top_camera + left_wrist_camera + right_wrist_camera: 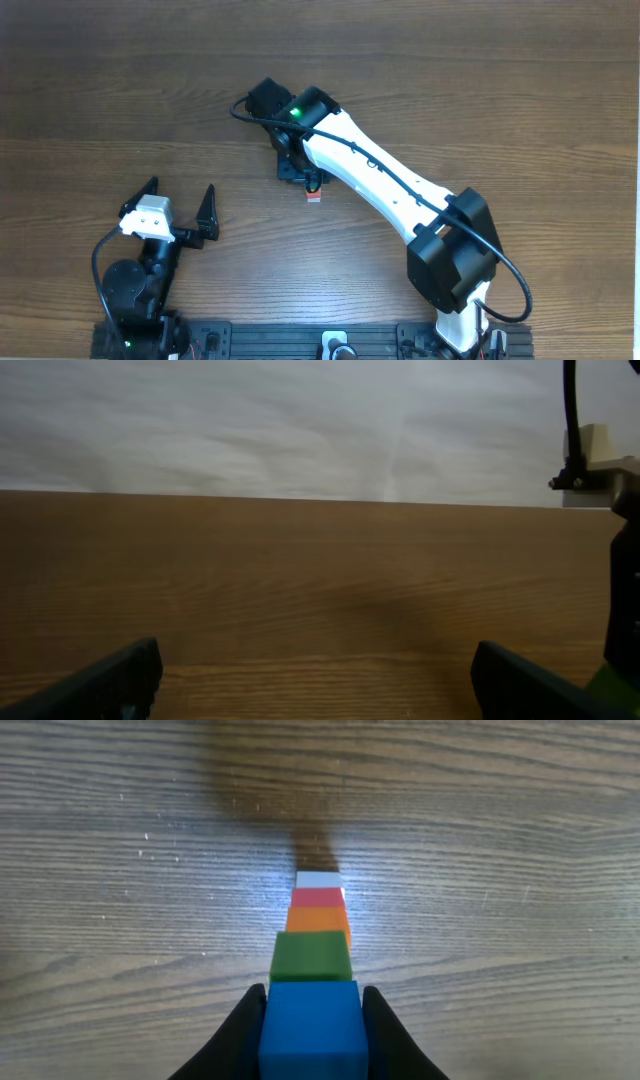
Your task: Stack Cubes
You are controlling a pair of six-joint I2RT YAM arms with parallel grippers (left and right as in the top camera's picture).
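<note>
A tower of cubes stands on the wooden table in the right wrist view, seen from above: a blue cube (pixel 311 1030) on top, then green (pixel 311 958), orange (pixel 318 919), red (pixel 318 898) and a pale cube (pixel 319 879) at the base. My right gripper (pixel 312 1010) is shut on the blue cube, one finger pressed against each side. From the top view the right gripper (pixel 298 165) sits over the table's middle, with a sliver of the red cube (pixel 313 197) showing beside it. My left gripper (pixel 180 208) rests open near the left front, holding nothing.
Bare wooden table (pixel 500 90) surrounds the tower on all sides. The right arm (pixel 615 540) shows at the edge of the left wrist view. The black base rail (pixel 300 340) runs along the front edge.
</note>
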